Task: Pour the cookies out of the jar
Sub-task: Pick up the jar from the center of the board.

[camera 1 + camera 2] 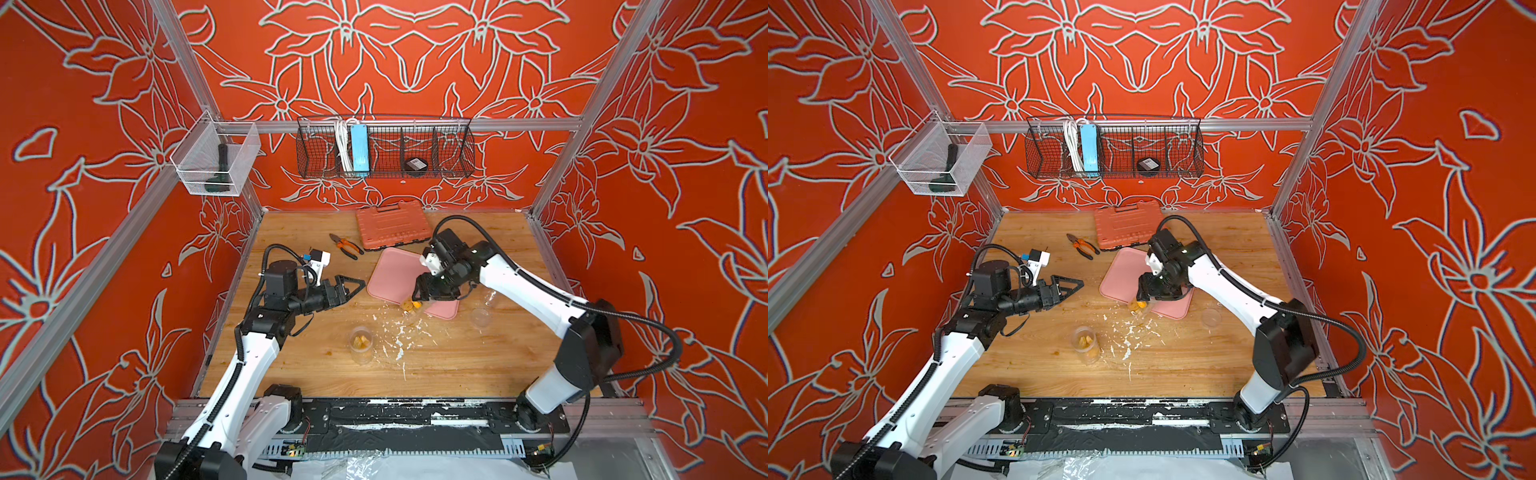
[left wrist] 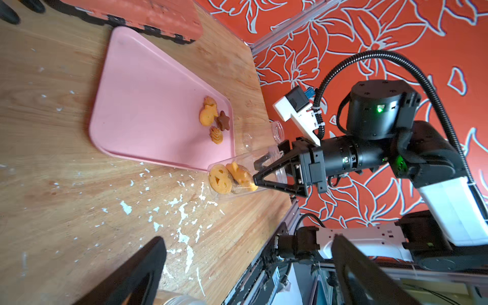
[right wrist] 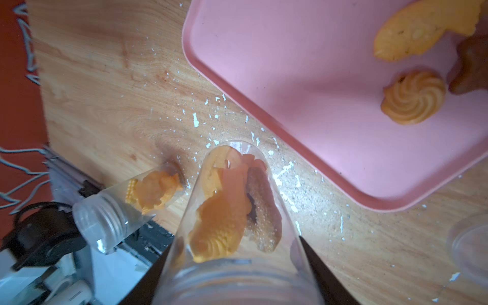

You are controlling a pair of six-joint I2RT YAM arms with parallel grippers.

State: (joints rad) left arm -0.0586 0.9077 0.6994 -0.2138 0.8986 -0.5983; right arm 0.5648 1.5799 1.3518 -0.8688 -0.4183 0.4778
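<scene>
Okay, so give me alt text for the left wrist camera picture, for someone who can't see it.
The right gripper holds a clear jar on its side with orange cookies inside, just beside the edge of a pink tray. Four loose cookies lie on the tray, and white crumbs litter the wooden table.

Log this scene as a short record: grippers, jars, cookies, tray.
right gripper: shut on held jar, which is tipped on its side at the tray's near edge
left gripper: open, empty
cookies: four on pink tray, several inside held jar
second jar: upright on table, uncapped, cookies inside
clear lid: on table beside tray
</scene>
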